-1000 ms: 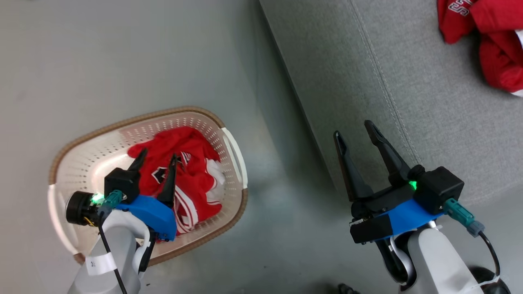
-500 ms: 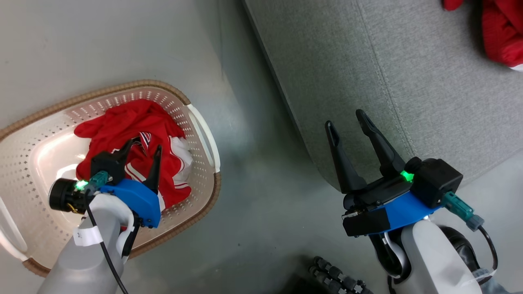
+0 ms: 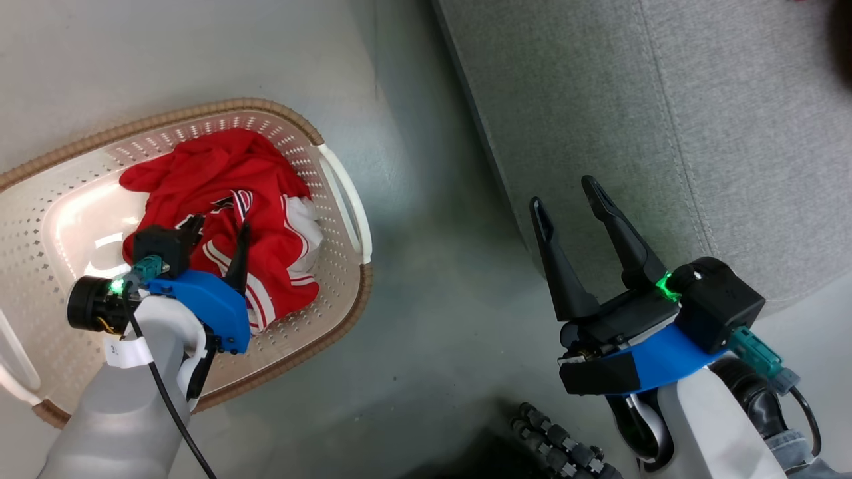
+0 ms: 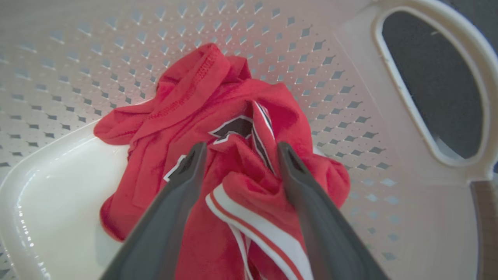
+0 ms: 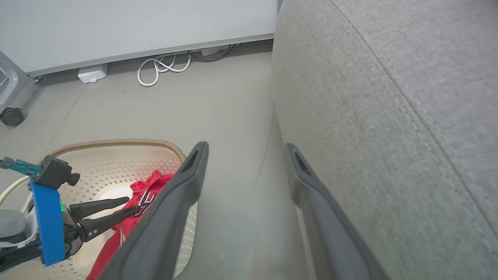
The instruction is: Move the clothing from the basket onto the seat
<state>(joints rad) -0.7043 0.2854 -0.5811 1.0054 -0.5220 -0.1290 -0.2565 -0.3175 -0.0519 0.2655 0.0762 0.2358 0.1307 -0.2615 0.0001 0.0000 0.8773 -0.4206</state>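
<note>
Left gripper [image 3: 219, 225] hangs inside the cream-white perforated plastic basket [image 3: 86, 173], its two long dark fingers [image 4: 171, 206] spread apart and straddling a raised fold of the crumpled bright red clothing [image 3: 219, 166] with white stripe trim. In the left wrist view the tips seem to press into the fabric, though contact is hard to judge. Right gripper [image 3: 564, 193] is likewise spread wide and holds nothing, poised over the front edge of the large light-grey fabric seat [image 3: 586, 100].

Smooth grey floor [image 3: 200, 53] with a dull sheen carries the basket, which stands apart from the seat with a broad open strip between them. The basket's brown woven rim [image 3: 200, 112] traces an oval, and a white loop handle [image 3: 347, 199] faces the seat. The seat's weave is coarse and its edge rounded, with a stitched seam [image 3: 675, 133] running across it. Farther off, a pale wall [image 5: 136, 27] meets the floor, with a coiled white cable [image 5: 163, 69] at its foot and a dark caster wheel [image 5: 11, 116] to one side.
</note>
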